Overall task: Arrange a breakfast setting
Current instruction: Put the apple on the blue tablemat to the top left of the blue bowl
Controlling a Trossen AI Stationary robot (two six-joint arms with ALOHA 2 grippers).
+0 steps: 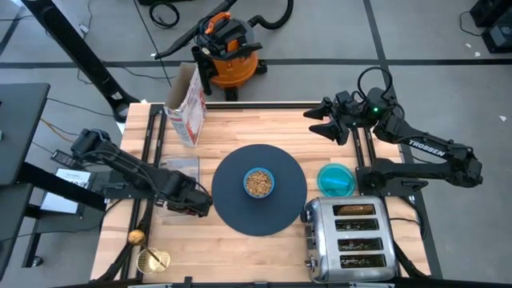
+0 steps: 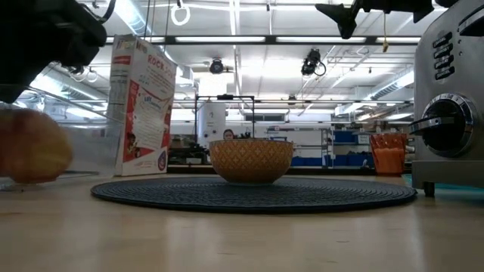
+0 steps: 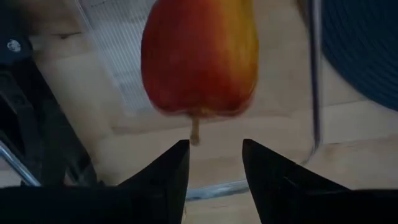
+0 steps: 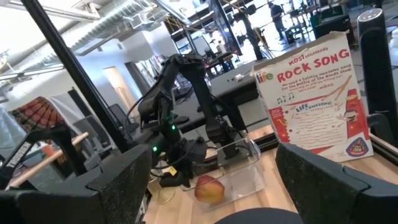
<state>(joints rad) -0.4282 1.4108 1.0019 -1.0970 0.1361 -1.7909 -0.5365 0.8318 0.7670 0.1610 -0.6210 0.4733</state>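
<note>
Left gripper (image 1: 202, 200) sits low over the table, just off the left edge of the round mat (image 1: 260, 189). In the left wrist view its two fingertips (image 3: 177, 155) stand apart with a clear gap, and the apple's stem points into that gap. I cannot tell whether the fingers touch the apple (image 3: 200, 56), which lies just ahead of the tips, red with a yellow flank.

In the right wrist view the same apple (image 4: 209, 188) rests beside a clear plastic container (image 4: 239, 163), left of the mat. A cereal box (image 1: 186, 106) stands upright beyond the mat's left side. Small bowl (image 1: 258, 182) with cereal sits at the mat's centre. Teal dish (image 1: 336, 179) lies just right of the mat, touching the toaster (image 1: 350, 237), which stands at the mat's lower right. A gold spoon (image 1: 136, 237) and a brassy cup (image 1: 154, 260) lie well left of and below the mat.

Right gripper (image 1: 324, 120) hangs raised beyond the mat's upper right, fingers spread wide, nothing between them.
</note>
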